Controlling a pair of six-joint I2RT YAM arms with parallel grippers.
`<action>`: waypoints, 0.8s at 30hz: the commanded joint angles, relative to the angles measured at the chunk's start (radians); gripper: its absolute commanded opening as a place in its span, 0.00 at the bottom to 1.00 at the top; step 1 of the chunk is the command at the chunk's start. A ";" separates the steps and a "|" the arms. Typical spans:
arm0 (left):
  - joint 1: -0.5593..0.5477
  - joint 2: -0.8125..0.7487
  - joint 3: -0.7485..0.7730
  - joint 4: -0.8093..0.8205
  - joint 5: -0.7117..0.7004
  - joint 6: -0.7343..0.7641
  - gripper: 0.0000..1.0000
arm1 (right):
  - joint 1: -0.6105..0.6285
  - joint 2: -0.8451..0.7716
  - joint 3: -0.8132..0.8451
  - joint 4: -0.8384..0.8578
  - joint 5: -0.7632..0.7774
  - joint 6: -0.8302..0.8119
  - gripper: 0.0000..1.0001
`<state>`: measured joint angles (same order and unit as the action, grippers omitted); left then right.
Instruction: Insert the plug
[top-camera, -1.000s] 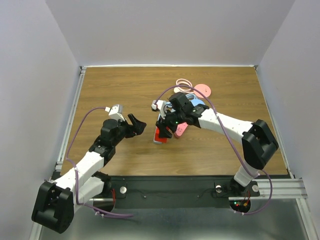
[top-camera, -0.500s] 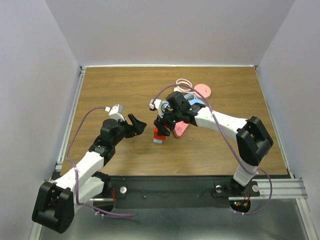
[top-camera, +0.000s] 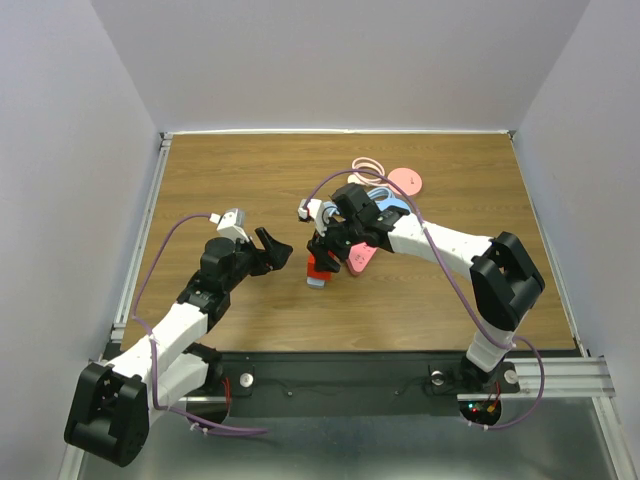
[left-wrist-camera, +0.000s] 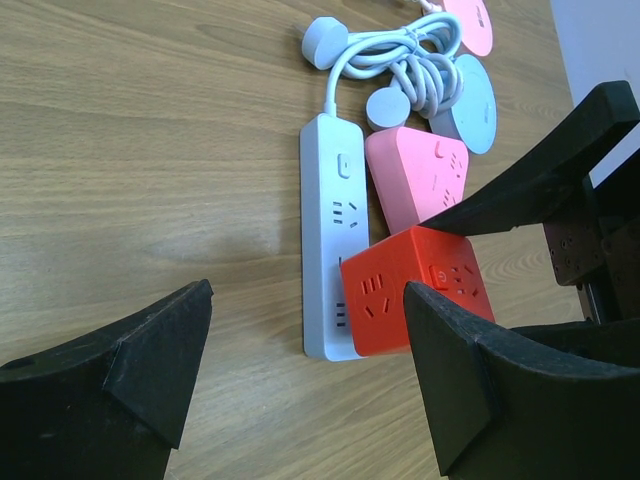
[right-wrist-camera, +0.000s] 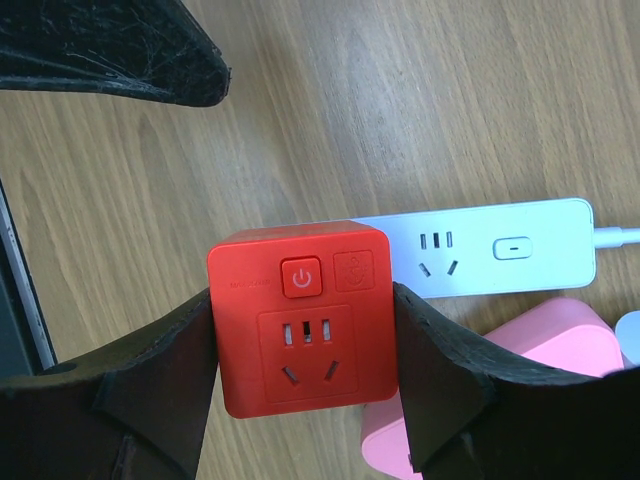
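My right gripper (right-wrist-camera: 305, 350) is shut on a red cube socket (right-wrist-camera: 300, 315), a jaw pressed on each side, its power button and outlets facing the camera. It holds the cube over the near end of a white power strip (right-wrist-camera: 500, 250). The cube also shows in the top view (top-camera: 320, 268) and in the left wrist view (left-wrist-camera: 415, 290), where it overlaps the white strip (left-wrist-camera: 335, 210). My left gripper (top-camera: 278, 250) is open and empty, a short way left of the cube. The white plug (left-wrist-camera: 322, 42) lies at the far end of its coiled cord.
A pink socket block (left-wrist-camera: 415, 175) lies against the right side of the white strip. A pale blue round device (left-wrist-camera: 470, 100) and a pink round one (top-camera: 407, 181) sit behind it with the coiled white cord (left-wrist-camera: 410, 60). Bare wood lies to the left.
My right gripper has drawn the red cube slightly left and back from the strip's near end, and the right arm's elbow shifted left. The left arm has barely moved.
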<state>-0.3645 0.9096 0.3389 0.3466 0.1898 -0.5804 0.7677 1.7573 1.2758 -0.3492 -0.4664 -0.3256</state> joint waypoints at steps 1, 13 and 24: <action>0.004 -0.008 0.032 0.032 0.014 0.011 0.88 | 0.013 -0.001 0.020 0.065 -0.001 -0.015 0.00; 0.004 -0.011 0.034 0.035 0.025 0.013 0.88 | 0.013 0.016 0.022 0.073 0.006 -0.017 0.00; 0.004 -0.006 0.029 0.043 0.027 0.013 0.87 | 0.031 0.011 -0.009 0.078 0.008 -0.007 0.00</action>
<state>-0.3645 0.9096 0.3389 0.3477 0.2031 -0.5800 0.7826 1.7737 1.2743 -0.3237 -0.4541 -0.3267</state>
